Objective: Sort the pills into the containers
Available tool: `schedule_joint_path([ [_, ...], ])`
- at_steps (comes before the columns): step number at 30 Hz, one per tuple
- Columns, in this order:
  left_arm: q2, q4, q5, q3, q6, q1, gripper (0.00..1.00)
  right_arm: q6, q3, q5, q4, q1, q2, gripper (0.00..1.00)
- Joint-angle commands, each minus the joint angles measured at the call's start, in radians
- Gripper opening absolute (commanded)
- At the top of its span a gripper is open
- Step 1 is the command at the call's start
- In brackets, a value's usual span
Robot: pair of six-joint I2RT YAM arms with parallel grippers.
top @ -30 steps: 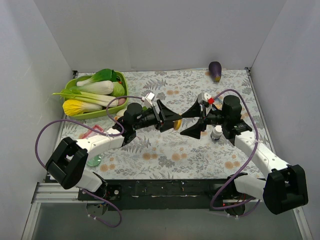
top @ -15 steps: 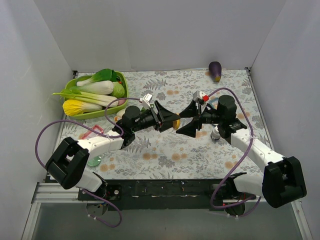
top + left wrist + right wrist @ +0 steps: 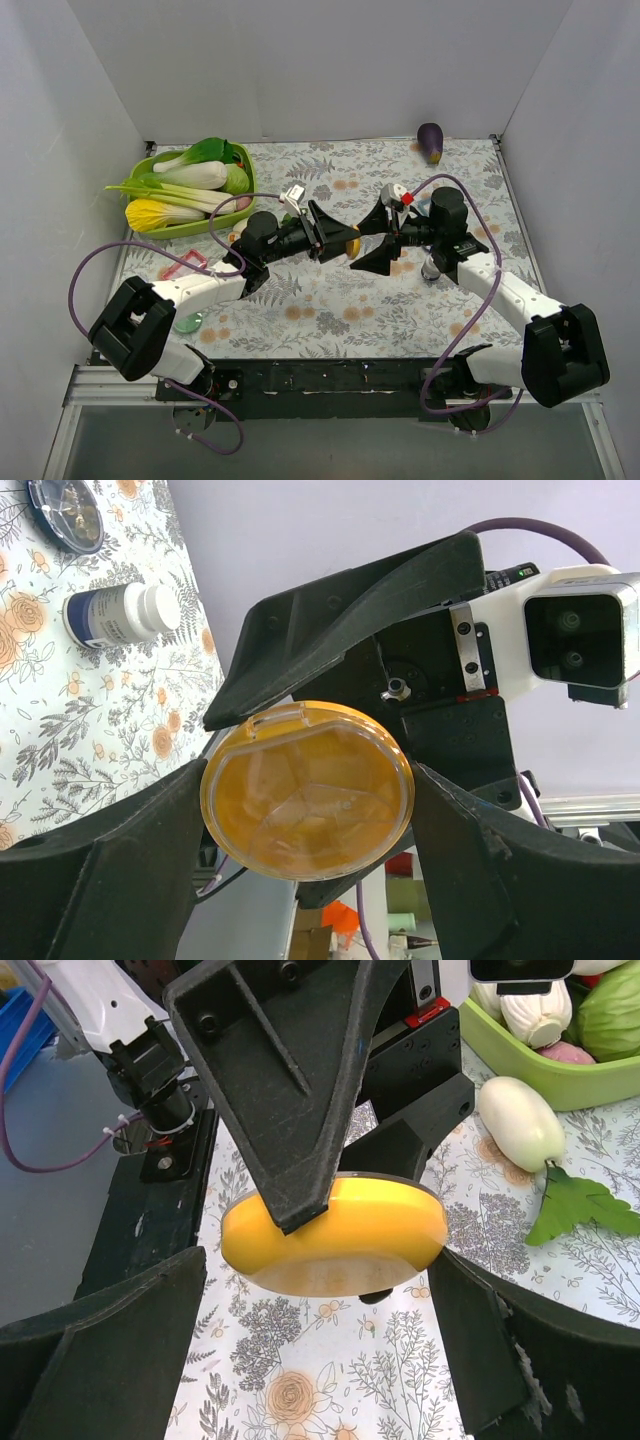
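My left gripper (image 3: 348,245) is shut on the amber-orange dish (image 3: 353,245) and holds it on edge above the middle of the mat. In the left wrist view the dish (image 3: 306,790) sits between my fingers. My right gripper (image 3: 358,248) is open, with its jaws on either side of the same dish (image 3: 335,1235). A small gap shows on the left side, and the right jaw is close to the rim. The pale green dish (image 3: 187,322) lies on the mat near the left arm's base. No loose pills show.
A white-capped pill bottle (image 3: 433,265) lies under the right arm and also shows in the left wrist view (image 3: 120,615). A green tray (image 3: 180,231) of vegetables stands at the back left. A purple eggplant (image 3: 430,142) lies at the back right. A white eggplant (image 3: 520,1120) lies near the tray.
My right gripper has moved left toward the left gripper, and its open jaws now flank the amber dish. The left gripper has barely moved.
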Motion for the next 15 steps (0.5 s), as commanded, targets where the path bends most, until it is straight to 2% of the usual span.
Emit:
schedule_joint_path([
  [1,-0.043,0.039,0.009,0.006,-0.342,-0.004,0.39,0.029,0.049,-0.034,0.067,0.025,0.012,0.98],
  [7,-0.047,0.036,0.007,0.007,-0.347,-0.004,0.39,0.03,0.062,-0.028,0.083,0.027,0.014,0.98],
  [15,-0.047,0.042,0.021,0.009,-0.353,-0.004,0.39,0.016,0.059,-0.038,0.086,0.027,0.021,0.9],
])
